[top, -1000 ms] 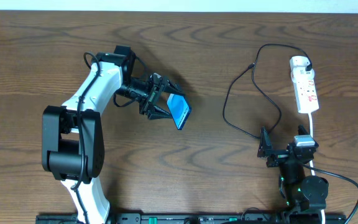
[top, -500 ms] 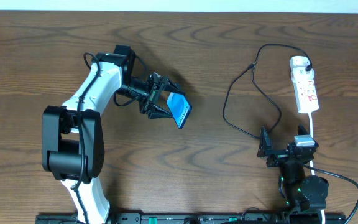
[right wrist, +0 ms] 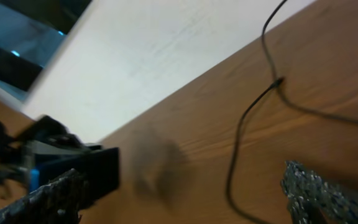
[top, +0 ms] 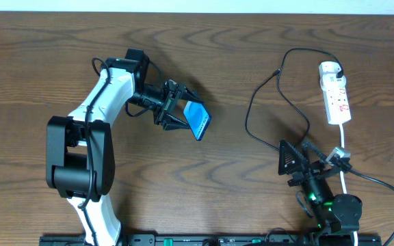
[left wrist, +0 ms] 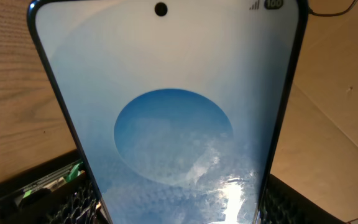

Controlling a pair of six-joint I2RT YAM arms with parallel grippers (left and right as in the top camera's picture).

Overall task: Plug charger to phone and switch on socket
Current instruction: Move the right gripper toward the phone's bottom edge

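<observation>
The phone [top: 198, 121], its cyan screen lit, is held tilted above the table left of centre, and my left gripper [top: 182, 113] is shut on its long edges. The screen [left wrist: 173, 112] fills the left wrist view, with one finger [left wrist: 73, 202] at each lower corner. The charger's thin black cable [top: 250, 109] loops over the table from the white adapter [top: 329, 68] in the socket [top: 338, 100]; its connector tip [top: 277, 72] lies free. My right gripper [top: 299, 156] stands open over the cable's near loop. In the blurred right wrist view the cable [right wrist: 244, 130] runs between the spread fingers [right wrist: 328, 193].
The socket strip's thick white cord [top: 344, 140] runs down toward the right arm's base [top: 334, 208]. The left arm [top: 94, 116] stretches across the table's left part. A pale wall [right wrist: 166, 43] borders the table's far edge.
The right wrist has turned and its gripper has shifted up and left over the cable loop. The left gripper and the phone have not moved.
</observation>
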